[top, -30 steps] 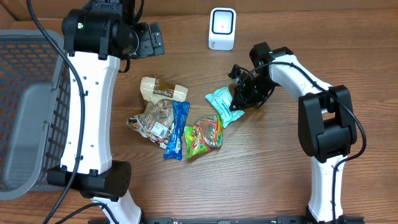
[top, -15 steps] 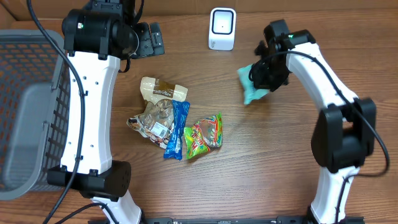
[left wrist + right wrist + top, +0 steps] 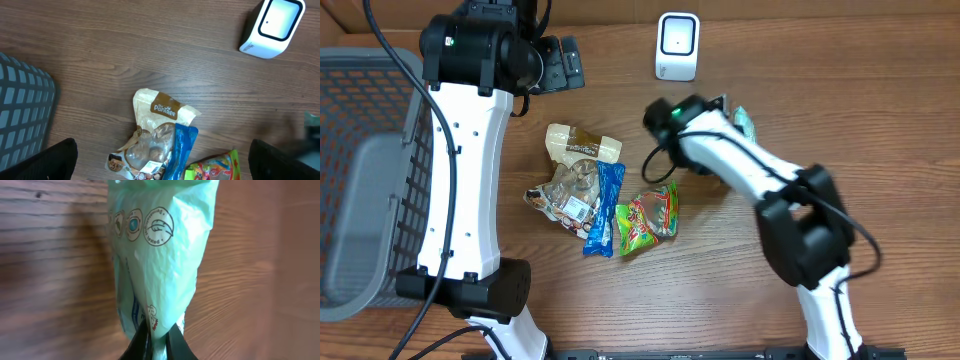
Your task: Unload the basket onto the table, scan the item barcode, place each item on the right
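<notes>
One crinkly mint plastic packet (image 3: 155,255), right fingers (image 3: 139,344) pinching its edge

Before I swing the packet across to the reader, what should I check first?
1. Grip: ok. The right gripper is shut on the lower edge of the mint packet.
2. Barcode turned toward the scanner: cannot tell. The face in the right wrist view shows only round symbols.
3. Packet lined up with the scanner window: not ok. From overhead it sits off to the right arm's side of it.
4. Left gripper out of the way: ok. It is open, empty and over by the basket side.
5. Snack pile clear of the path: ok. It lies mid-table, apart from the scanner.
</notes>
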Controlling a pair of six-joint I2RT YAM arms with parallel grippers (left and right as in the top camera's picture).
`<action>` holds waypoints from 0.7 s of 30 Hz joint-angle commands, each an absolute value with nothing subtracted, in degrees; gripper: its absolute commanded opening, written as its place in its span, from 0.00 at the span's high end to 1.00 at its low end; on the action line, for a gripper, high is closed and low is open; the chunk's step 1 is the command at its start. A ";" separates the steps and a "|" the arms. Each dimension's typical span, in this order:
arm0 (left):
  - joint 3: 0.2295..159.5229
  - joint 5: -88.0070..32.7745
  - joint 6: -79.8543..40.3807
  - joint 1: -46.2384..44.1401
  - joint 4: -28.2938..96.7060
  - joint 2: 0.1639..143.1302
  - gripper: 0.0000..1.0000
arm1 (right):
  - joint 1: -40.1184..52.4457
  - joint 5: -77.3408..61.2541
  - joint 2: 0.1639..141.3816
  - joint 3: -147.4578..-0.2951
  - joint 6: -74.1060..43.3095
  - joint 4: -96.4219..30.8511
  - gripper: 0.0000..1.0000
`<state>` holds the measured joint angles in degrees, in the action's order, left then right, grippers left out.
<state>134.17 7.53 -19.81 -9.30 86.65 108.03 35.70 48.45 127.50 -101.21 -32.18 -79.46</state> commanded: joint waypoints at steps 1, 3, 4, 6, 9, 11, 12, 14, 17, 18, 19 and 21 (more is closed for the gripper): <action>133.73 7.49 -21.02 -9.41 86.56 108.14 0.00 | 37.06 58.15 129.14 -101.30 -37.71 -78.46 0.96; 133.73 7.49 -21.02 -9.41 86.54 108.14 0.00 | 37.65 55.70 130.02 -101.30 -37.50 -77.47 0.96; 133.73 7.49 -21.02 -9.41 86.56 108.14 0.00 | 37.85 54.06 130.52 -101.30 -37.43 -77.23 0.96; 133.73 7.49 -21.02 -9.41 86.56 108.12 0.00 | 37.98 49.98 131.02 -101.30 -36.93 -76.86 0.96; 133.73 7.49 -21.02 -9.41 86.56 108.14 0.00 | 37.98 38.00 131.04 -101.36 -32.18 -76.58 0.46; 133.73 7.49 -21.02 -9.41 86.54 108.14 0.00 | 37.98 33.10 131.00 -101.38 -29.67 -76.12 0.37; 133.73 7.49 -21.02 -9.41 86.56 108.14 0.00 | 37.98 30.76 131.00 -101.38 -28.67 -75.68 0.37; 133.73 7.49 -21.02 -9.41 86.56 108.14 0.00 | 37.98 25.87 130.72 -101.58 -26.65 -74.59 0.37; 133.73 7.49 -21.02 -9.41 86.56 108.14 0.00 | 37.98 18.48 129.78 -103.33 -23.75 -73.49 0.37; 133.73 7.49 -21.02 -9.41 86.56 108.14 0.00 | 37.93 15.99 129.29 -104.07 -22.44 -73.01 0.37; 133.73 7.49 -21.02 -9.41 86.56 108.14 0.00 | 37.87 13.45 128.81 -104.79 -21.04 -72.34 0.37; 133.73 7.49 -21.02 -9.41 86.56 108.14 0.00 | 37.76 7.81 127.44 -106.32 -17.98 -71.02 0.37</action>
<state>134.17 7.53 -19.81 -9.30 86.65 108.03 37.65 20.93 130.39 -103.85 -23.35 -71.85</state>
